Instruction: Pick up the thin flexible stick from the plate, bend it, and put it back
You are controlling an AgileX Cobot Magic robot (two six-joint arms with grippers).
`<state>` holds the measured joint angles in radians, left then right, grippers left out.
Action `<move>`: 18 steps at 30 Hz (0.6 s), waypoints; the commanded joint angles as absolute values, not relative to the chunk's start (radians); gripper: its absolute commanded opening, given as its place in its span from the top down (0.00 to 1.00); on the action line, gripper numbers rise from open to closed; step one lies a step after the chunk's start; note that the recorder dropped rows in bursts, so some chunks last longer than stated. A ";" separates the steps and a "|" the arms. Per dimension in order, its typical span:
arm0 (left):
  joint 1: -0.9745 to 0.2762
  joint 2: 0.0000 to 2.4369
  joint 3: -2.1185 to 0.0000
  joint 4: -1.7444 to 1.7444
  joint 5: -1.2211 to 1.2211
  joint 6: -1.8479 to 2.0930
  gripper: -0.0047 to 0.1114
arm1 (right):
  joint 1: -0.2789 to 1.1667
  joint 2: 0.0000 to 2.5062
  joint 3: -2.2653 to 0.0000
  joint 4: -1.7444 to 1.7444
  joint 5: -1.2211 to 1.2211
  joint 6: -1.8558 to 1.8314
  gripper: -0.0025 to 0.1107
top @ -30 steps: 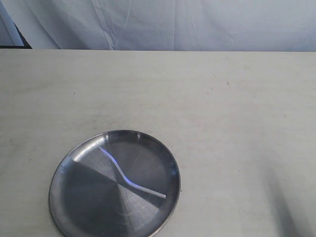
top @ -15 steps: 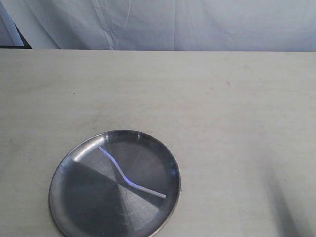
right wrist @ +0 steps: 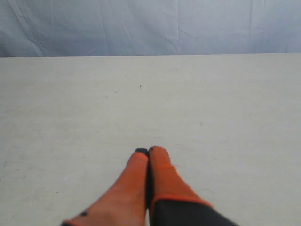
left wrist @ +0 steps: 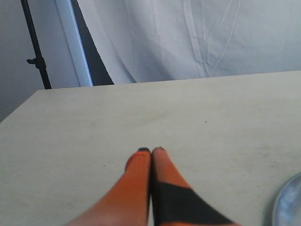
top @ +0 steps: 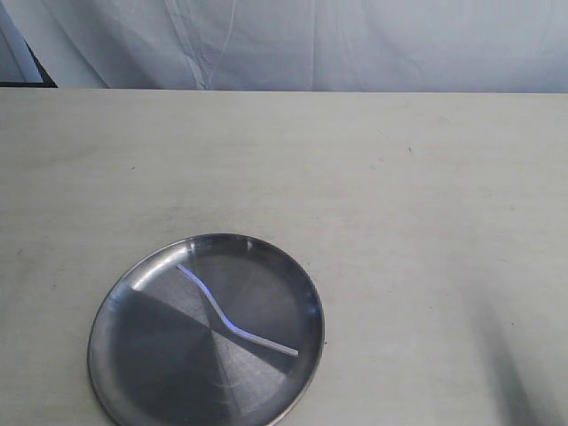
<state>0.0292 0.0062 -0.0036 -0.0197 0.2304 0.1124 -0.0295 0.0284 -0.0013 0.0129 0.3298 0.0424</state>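
Note:
The thin flexible stick, translucent white and kinked in an S-like curve, lies inside the plate, a round shiny steel dish at the lower left of the exterior view. A sliver of the plate's rim shows in the left wrist view. Neither arm appears in the exterior view. My left gripper is shut, its orange fingers pressed together over bare tabletop with nothing between them. My right gripper is likewise shut and empty above the table, away from the plate.
The pale wooden table spreads wide around the plate. A white cloth backdrop hangs behind the far edge. A dark stand pole rises beyond the table's corner in the left wrist view.

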 commanded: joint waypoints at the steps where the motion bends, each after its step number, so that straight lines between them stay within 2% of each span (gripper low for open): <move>1: 0.029 0.000 0.000 -0.014 0.224 0.109 0.96 | -0.030 0.025 0.000 0.028 0.316 0.040 0.99; 18: 0.029 0.000 0.000 -0.014 0.224 0.111 0.96 | -0.030 0.025 0.000 0.036 0.316 0.042 0.99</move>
